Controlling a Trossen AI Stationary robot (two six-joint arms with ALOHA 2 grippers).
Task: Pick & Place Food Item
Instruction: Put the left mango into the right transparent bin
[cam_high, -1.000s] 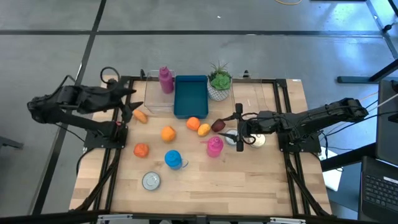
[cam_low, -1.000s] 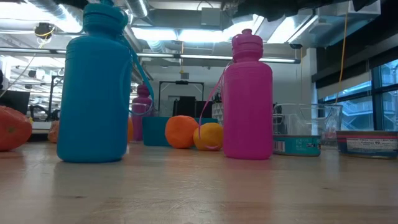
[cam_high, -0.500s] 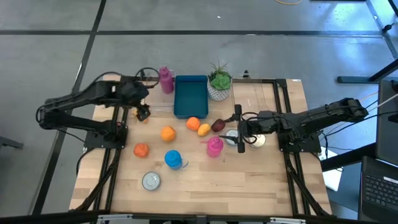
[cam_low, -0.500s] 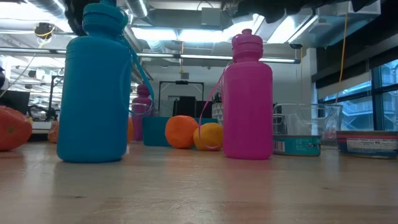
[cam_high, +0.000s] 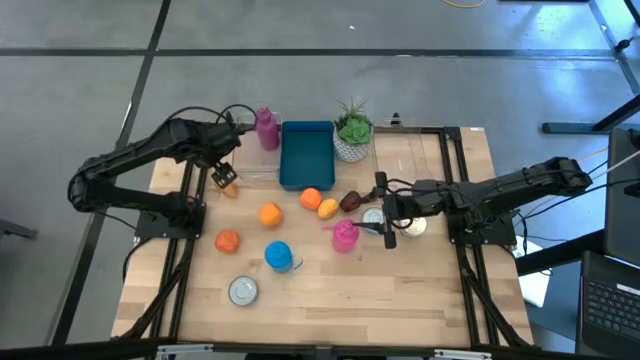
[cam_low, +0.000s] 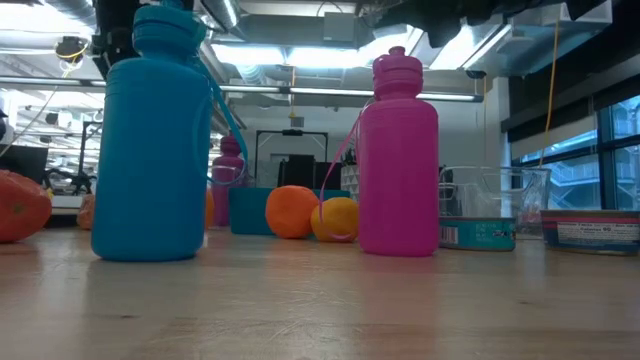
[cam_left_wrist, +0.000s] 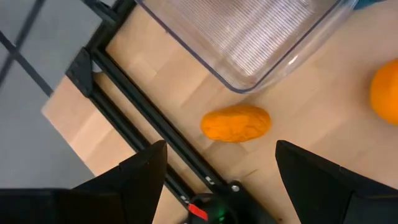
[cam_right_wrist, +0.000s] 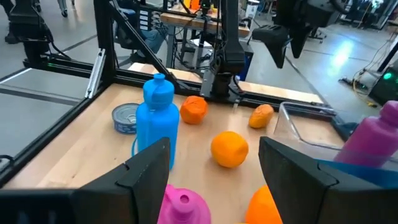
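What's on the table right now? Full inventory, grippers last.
Bottles: 3; blue front centre, pink mid-table, pink at the back.
Orange fruits: 5; oblong one under the left gripper, four round ones spread mid-table.
Dark red fruit: 1, near the right gripper.
Bin: 1, blue, back centre.
Clear containers: 2; one left of the bin, another right of the plant.
Potted plant: 1, green, back.
Cans: 3; silver front left, two others by the right gripper.
Left gripper: open, above the oblong fruit.
Right gripper: open, mid-right.
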